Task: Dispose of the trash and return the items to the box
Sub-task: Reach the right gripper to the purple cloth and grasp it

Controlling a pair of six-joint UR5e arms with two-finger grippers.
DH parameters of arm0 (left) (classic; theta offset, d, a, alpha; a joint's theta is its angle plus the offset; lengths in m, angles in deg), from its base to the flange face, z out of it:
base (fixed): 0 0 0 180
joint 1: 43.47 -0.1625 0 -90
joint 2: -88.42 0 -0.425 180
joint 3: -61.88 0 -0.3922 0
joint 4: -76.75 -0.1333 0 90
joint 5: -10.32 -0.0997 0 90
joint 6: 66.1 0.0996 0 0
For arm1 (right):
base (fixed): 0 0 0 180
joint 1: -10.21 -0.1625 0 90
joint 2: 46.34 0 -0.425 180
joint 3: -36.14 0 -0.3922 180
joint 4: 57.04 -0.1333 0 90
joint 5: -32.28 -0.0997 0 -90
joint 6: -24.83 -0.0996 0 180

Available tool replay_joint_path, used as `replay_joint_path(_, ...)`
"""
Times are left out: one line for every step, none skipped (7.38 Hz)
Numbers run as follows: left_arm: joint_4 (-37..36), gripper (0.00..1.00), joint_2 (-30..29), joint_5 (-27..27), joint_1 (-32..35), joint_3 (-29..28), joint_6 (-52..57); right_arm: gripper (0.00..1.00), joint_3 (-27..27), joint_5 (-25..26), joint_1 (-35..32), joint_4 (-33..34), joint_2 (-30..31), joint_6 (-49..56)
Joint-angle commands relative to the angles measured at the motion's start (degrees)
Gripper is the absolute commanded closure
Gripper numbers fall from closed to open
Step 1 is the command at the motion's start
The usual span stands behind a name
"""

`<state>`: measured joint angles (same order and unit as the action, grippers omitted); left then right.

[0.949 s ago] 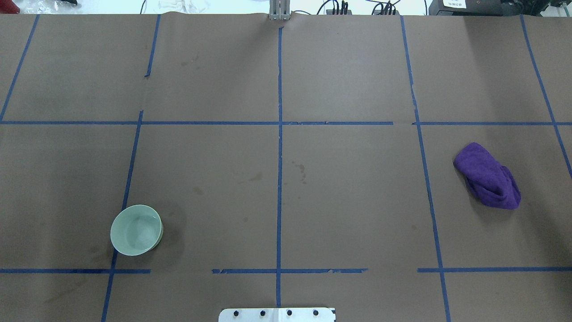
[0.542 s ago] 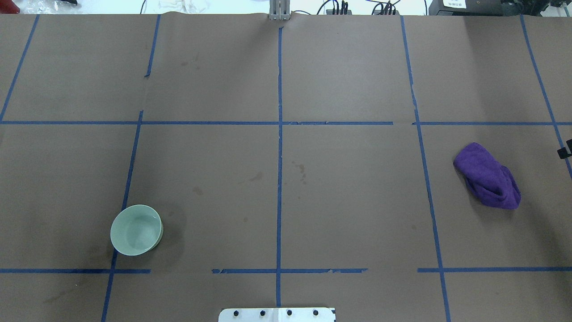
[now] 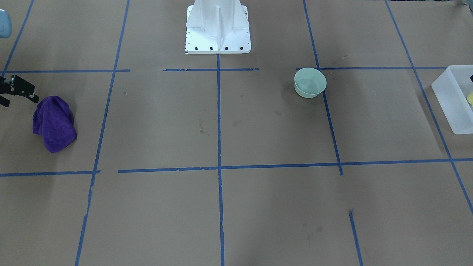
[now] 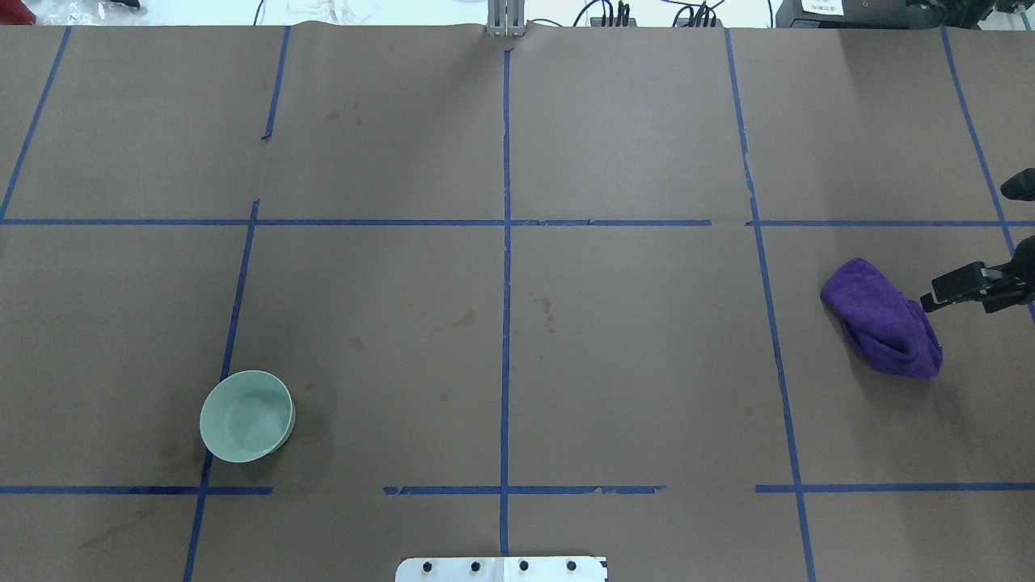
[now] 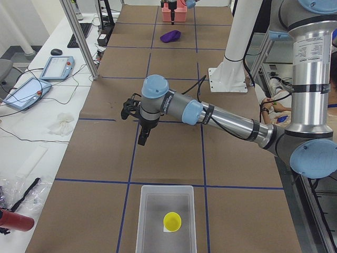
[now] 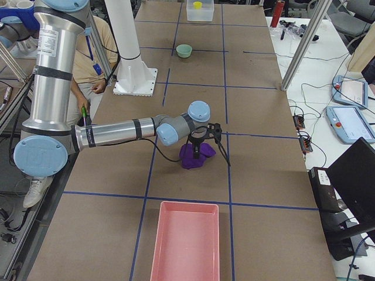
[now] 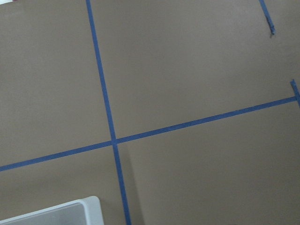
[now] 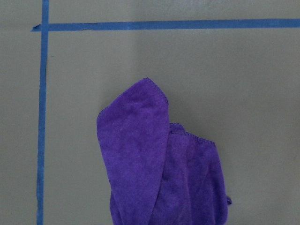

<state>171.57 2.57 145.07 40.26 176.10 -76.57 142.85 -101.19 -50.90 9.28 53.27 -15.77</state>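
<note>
The pale mint bowl point(image 4: 247, 415) point(image 3: 310, 82) point(image 6: 184, 50) stands alone on the robot's left half of the table. The yellow cup point(image 5: 171, 221) point(image 6: 198, 4) sits inside the frosted box point(image 5: 152, 232) point(image 3: 450, 96) at the table's left end. My left gripper point(image 5: 134, 126) hovers over bare paper beyond the box; I cannot tell whether it is open. A crumpled purple cloth point(image 4: 883, 317) point(image 3: 54, 123) point(image 8: 159, 164) lies on the right side. My right gripper point(image 4: 966, 246) point(image 3: 20, 101) point(image 6: 211, 155) hangs just beside and above it, open, holding nothing.
A pink tray point(image 6: 184, 243) point(image 5: 175, 13) sits at the table's right end, past the cloth. The white robot base point(image 3: 218, 37) stands at the middle of the near edge. Blue tape lines cross the brown paper. A seated person point(image 6: 96, 52) is behind the robot.
My right gripper has come into the overhead view from the right edge and moved in toward the purple cloth. The bowl and the cloth have not moved.
</note>
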Motion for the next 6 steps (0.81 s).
replay_joint_path(0.2, 0.09, -0.3, 0.1, -6.2, 4.3, -10.0, 0.0, -1.1, 3.8, 4.2, -1.8, -0.1, -5.5)
replay_joint_path(2.4, 0.09, -0.5, 0.0, -9.0, 4.8, -14.6, 0.0, -3.4, 3.7, 4.8, -1.9, -0.1, -5.7)
replay_joint_path(3.9, 0.09, -0.5, 0.0, -10.2, 4.8, -17.2, 0.0, -3.6, 3.8, 5.6, -1.8, -0.8, -5.8)
replay_joint_path(4.7, 0.08, -0.6, -0.4, -12.3, 4.9, -20.0, 0.0, -3.7, 4.0, 7.2, -1.9, -1.8, -8.1)
replay_joint_path(4.9, 0.08, -0.6, -0.5, -12.8, 4.9, -20.6, 0.25, -3.9, 4.1, 7.7, -1.9, -2.6, -10.4)
replay_joint_path(4.9, 0.08, -0.6, -0.5, -13.7, 4.9, -21.0, 0.94, -4.2, 4.1, 7.7, -1.9, -2.6, -10.6)
